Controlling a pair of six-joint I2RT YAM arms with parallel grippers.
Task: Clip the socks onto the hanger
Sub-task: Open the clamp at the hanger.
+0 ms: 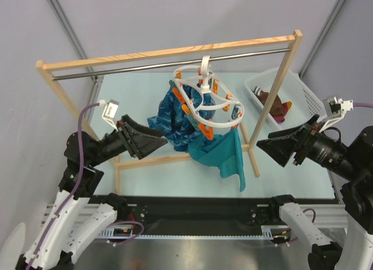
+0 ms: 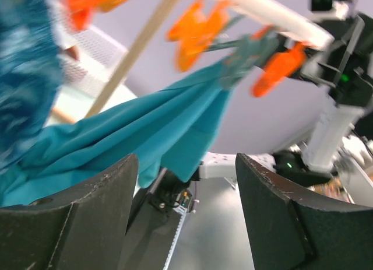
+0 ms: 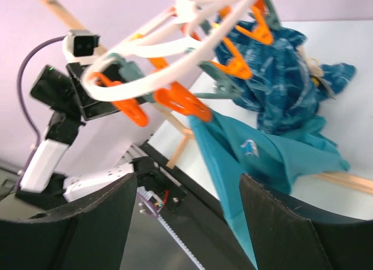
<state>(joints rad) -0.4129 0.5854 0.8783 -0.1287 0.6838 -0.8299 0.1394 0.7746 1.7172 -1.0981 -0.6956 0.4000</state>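
Two open grippers flank the hanger, socks in the basket

Seen from above, the hanger (image 1: 205,100) sits near the middle of the table (image 1: 140,182), its hook over the metal bar (image 1: 145,64) of a wooden rack (image 1: 175,51) at 12 o'clock. Orange clips (image 1: 205,130) and grey-teal ones dangle around its white rings. A plain teal cloth (image 1: 228,156) hangs from clips at the ring's near edge and drapes down toward 6 o'clock. A patterned blue cloth (image 1: 173,115) is bunched against the hanger's 9 o'clock side.

The socks (image 1: 275,104) lie in a white basket (image 1: 309,95) at 2 o'clock, just beyond the right gripper. A dark brown one lies toward the basket's far end, and one with magenta and orange lies just beside it.

The left gripper (image 1: 158,140) is at 8 o'clock, pointing toward the cloths, close to the patterned one. Its fingers (image 2: 87,223) are spread wide with nothing between them. The right gripper (image 1: 267,146) is at 4 o'clock, aimed at the teal cloth from the other side. Its fingers (image 3: 291,235) are also spread and empty, with the hanger's rings and clips filling its wrist view.
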